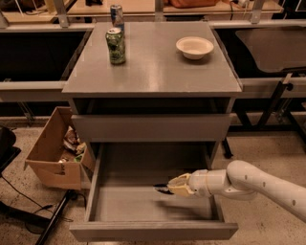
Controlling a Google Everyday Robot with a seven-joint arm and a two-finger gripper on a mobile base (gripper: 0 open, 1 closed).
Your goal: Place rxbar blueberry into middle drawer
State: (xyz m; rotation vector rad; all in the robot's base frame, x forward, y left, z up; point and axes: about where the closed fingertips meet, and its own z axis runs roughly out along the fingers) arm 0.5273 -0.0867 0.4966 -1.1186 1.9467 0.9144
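The middle drawer [143,231] is pulled out below the shut grey drawer front [150,127]. My gripper [172,188] reaches in from the right and hovers over the drawer's floor, right of its middle. Its pale fingers [180,185] are starting to open around a small dark flat thing, the rxbar blueberry [161,188], which sticks out to the left of the fingertips. The bar casts a shadow on the drawer floor below it.
A green can [116,45], a second can [116,14] behind it and a white bowl [194,47] stand on the cabinet top [158,72]. An open cardboard box [52,153] with clutter sits on the floor at the left.
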